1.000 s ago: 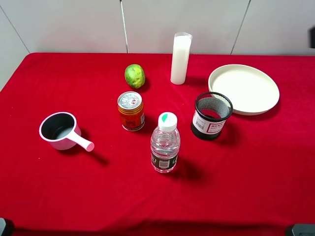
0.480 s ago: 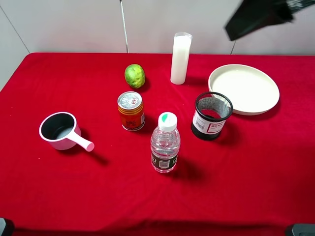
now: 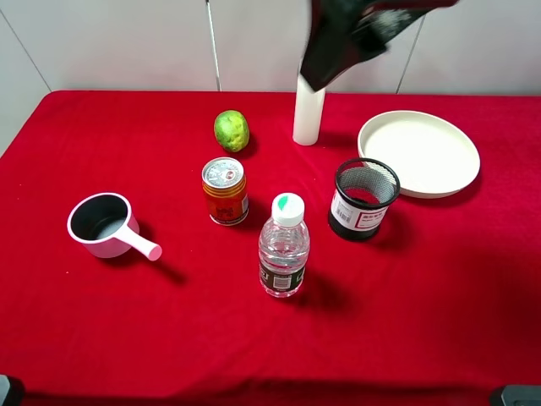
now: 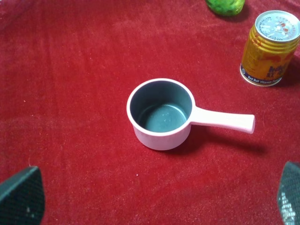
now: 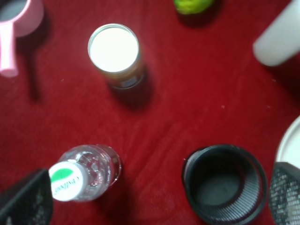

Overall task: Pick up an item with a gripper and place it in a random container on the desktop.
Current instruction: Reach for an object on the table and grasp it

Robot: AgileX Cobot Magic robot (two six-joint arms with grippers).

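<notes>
Drink can (image 3: 225, 191) upright near water bottle (image 3: 284, 246)

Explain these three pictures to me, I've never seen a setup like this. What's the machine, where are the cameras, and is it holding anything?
This is a two-armed robot at a table covered in red cloth. One picture comes from a camera mounted high, looking down; the other two come from a camera on each wrist, looking past that arm's jaws. On the cloth stand a drink can, a water bottle, a black mesh cup, a tall white cylinder and a saucepan, plus a lime and an empty plate. The dark shape at the top of the high view is the right arm, above the table. Both pairs of jaws stand open; nothing is held.
</notes>
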